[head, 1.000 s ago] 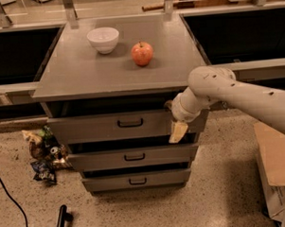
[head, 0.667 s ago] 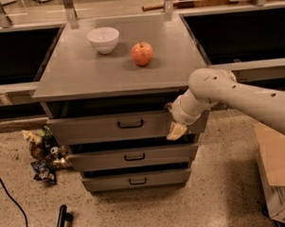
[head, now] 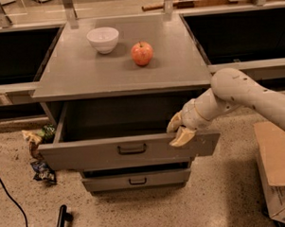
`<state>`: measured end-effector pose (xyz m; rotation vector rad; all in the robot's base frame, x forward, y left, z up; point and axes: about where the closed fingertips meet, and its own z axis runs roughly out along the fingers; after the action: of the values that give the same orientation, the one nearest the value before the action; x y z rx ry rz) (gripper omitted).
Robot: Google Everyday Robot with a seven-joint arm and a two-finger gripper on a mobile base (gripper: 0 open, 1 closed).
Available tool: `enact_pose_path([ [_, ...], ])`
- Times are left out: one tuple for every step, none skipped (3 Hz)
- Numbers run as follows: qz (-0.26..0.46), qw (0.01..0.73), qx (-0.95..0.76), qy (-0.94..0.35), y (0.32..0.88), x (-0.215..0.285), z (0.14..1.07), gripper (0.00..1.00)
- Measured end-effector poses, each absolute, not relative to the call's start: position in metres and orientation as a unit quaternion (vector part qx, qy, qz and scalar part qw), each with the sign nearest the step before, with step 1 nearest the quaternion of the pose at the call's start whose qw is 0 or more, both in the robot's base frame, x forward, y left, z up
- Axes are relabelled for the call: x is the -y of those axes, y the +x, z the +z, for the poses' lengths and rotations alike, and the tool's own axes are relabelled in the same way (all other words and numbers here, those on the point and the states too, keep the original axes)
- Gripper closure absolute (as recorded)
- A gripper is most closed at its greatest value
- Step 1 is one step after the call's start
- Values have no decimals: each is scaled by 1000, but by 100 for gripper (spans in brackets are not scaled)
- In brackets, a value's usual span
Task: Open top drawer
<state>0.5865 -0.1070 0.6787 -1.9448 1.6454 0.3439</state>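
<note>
Centre frame: top drawer (head: 130, 151) stands well out from under the table (head: 84, 75). Gripper (head: 179, 130) sits at the right end of the drawer front. Jaws clenched over its upper rim, one finger inside, one outside.

High front view, angled down, near cabinet (head: 122, 73), end effector (head: 179, 132) mid-right
</note>
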Motion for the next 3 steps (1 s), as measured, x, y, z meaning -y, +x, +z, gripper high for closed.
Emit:
enact_pose_path([
  [144, 284, -610, -726, 578, 107, 682, 100],
  [144, 284, -610, -726, 578, 107, 682, 81],
  [144, 284, -610, -726, 578, 107, 682, 57],
])
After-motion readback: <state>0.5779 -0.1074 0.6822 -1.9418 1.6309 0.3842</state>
